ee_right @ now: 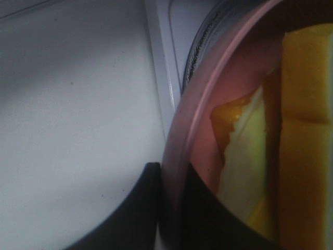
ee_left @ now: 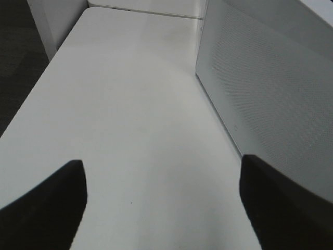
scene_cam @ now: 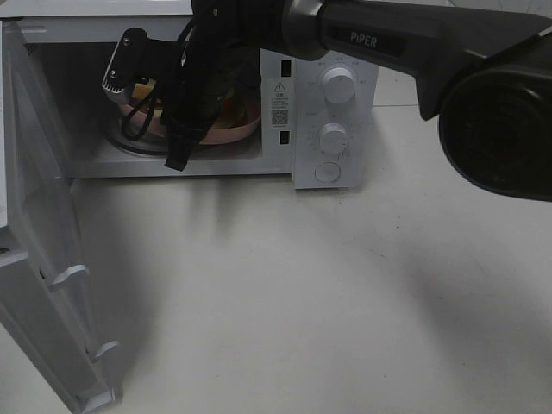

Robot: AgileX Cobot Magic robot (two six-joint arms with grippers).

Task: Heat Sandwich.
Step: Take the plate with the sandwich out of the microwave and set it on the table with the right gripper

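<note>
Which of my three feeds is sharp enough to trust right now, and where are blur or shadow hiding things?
Exterior high: sharp, but the right arm shadows and blocks the microwave cavity. Left wrist: evenly lit, clear table. Right wrist: too close, dim, soft-focused on pink plate and sandwich.

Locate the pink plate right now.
The pink plate sits inside the open microwave, upper left of the exterior high view, its rim pinched by the right gripper.

Sandwich point(ee_right: 304, 130) lies on pink plate point(ee_right: 179, 140) inside microwave point(scene_cam: 332, 112).
</note>
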